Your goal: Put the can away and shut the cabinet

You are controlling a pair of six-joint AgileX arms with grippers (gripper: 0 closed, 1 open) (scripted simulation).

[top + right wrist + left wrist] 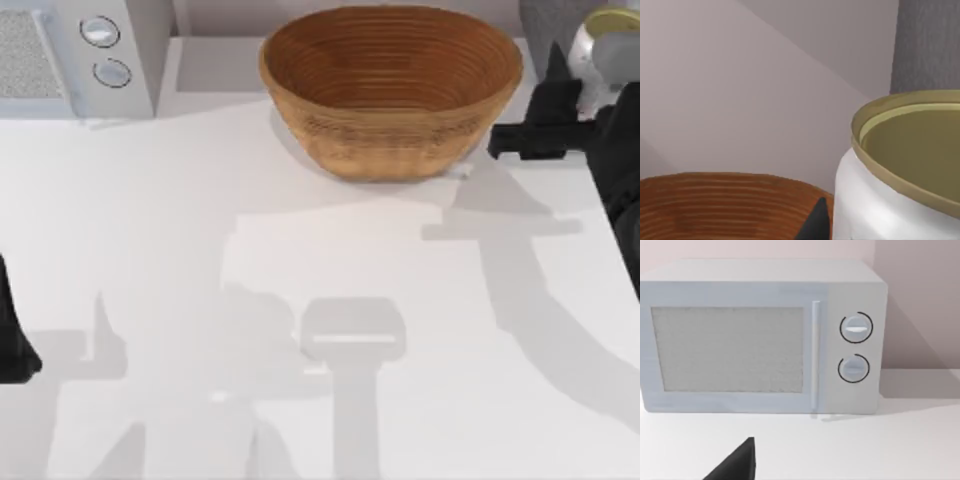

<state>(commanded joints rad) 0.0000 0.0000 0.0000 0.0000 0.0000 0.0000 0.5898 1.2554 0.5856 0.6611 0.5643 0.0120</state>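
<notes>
The can (pixel 612 38), white with a dull gold top, is at the table's far right, just right of the woven bowl. My right gripper (pixel 590 80) is shut on the can. In the right wrist view the can (pixel 890 195) is very close, with one black fingertip (pixel 816 222) against its side. Behind it rises a grey panel of the cabinet (pixel 930 45), also at the back right corner as the cabinet (pixel 545 25) in the top view. Its door is hidden. My left gripper (pixel 12 345) is parked at the table's left edge, with one fingertip (pixel 737 465) in the left wrist view.
A large woven bowl (pixel 390 90) stands at the back centre, close to the right arm, and its rim (pixel 730 182) is in the right wrist view. A light grey microwave (pixel 80 50) sits at the back left with its door shut (pixel 730 350).
</notes>
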